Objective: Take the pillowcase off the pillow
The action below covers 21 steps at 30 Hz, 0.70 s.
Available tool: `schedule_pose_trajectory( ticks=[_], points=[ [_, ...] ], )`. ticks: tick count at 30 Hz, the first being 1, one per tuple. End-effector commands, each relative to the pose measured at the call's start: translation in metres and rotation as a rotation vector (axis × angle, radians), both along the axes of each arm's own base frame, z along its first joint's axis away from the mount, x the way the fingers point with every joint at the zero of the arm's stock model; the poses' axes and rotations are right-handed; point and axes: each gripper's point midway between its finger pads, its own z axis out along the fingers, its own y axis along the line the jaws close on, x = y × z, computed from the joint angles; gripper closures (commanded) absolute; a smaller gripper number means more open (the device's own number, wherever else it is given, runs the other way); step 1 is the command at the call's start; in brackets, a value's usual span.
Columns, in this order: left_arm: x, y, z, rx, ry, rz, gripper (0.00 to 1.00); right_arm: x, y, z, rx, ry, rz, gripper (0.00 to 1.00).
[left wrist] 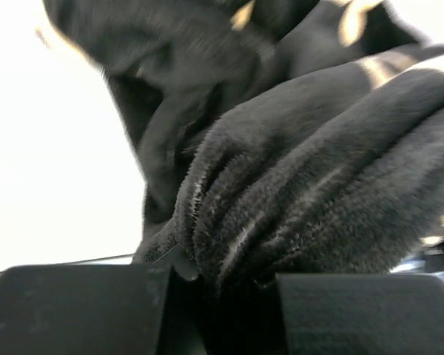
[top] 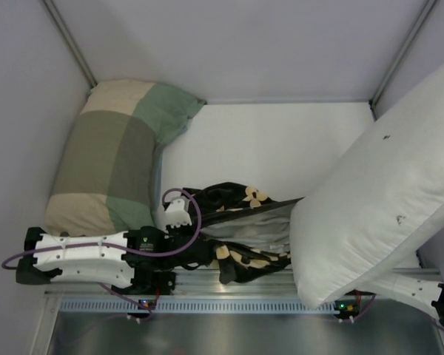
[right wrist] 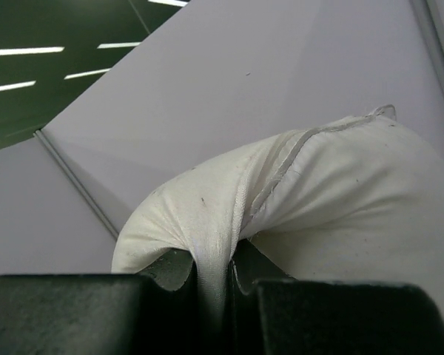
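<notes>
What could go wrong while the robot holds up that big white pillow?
The right gripper pinches only a thin fold of the pillow, so the plump pillow might slip out and drop. The left gripper clamps the bunched pillowcase, which lies by the near edge of the table; a tug could drag it off. I cannot tell if the pillow's lower corner is fully out, so it might snag.

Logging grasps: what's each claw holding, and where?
Left claw: pillowcase, by a bunched fold. Right claw: pillow, by pinched fabric near its seamed edge.
</notes>
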Motion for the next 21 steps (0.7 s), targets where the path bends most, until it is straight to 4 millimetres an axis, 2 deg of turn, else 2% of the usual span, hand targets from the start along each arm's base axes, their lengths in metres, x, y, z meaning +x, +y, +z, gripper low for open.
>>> schedule_pose_trajectory(
  ticks=[1,3,4,5,6,7,11,12,13,14,16,17,18,19,20,21],
  points=[
    [0.022,0.013,0.05,-0.016,-0.128,0.066,1.0,-0.004,0.016,0.069,0.111,-0.229,0.034,1.0],
    [0.027,0.016,0.065,-0.015,-0.156,0.083,1.0,0.003,0.02,0.082,0.093,-0.263,-0.018,1.0],
    [0.027,0.022,0.064,0.009,-0.156,0.087,1.0,0.015,0.036,0.087,0.031,-0.267,-0.052,1.0],
    [0.026,0.024,0.065,0.005,-0.149,0.094,1.0,0.019,0.046,0.094,0.0,-0.294,-0.061,1.0],
    [0.025,0.025,0.063,0.008,-0.142,0.092,1.0,0.024,0.053,0.099,-0.019,-0.308,-0.08,1.0],
    [0.024,0.026,0.06,0.007,-0.134,0.09,1.0,0.038,0.069,0.106,-0.059,-0.32,-0.122,1.0],
    [0.017,0.033,0.041,-0.007,-0.086,0.104,1.0,0.067,0.093,0.123,-0.121,-0.358,-0.283,1.0],
    [0.015,0.035,0.037,-0.003,-0.071,0.102,1.0,0.083,0.113,0.123,-0.159,-0.351,-0.319,1.0],
    [0.014,0.037,0.031,0.008,-0.064,0.105,1.0,0.083,0.106,0.13,-0.153,-0.38,-0.404,1.0],
    [0.013,0.038,0.029,0.007,-0.055,0.11,1.0,0.089,0.112,0.132,-0.168,-0.387,-0.444,1.0],
    [0.01,0.037,0.023,0.02,-0.033,0.108,1.0,0.111,0.138,0.134,-0.251,-0.39,-0.538,1.0],
    [0.009,0.035,0.018,0.041,-0.024,0.107,1.0,0.113,0.141,0.138,-0.237,-0.419,-0.57,1.0],
    [0.008,0.034,0.016,0.052,-0.016,0.105,1.0,0.127,0.15,0.141,-0.257,-0.426,-0.608,1.0],
    [0.006,0.033,0.013,0.065,-0.002,0.101,1.0,0.13,0.153,0.147,-0.242,-0.454,-0.607,1.0],
    [0.005,0.031,0.008,0.101,0.005,0.097,1.0,0.126,0.139,0.158,-0.204,-0.47,-0.624,1.0],
    [0.004,0.03,0.005,0.116,0.011,0.094,1.0,0.149,0.143,0.156,-0.182,-0.464,-0.619,1.0]
  ],
)
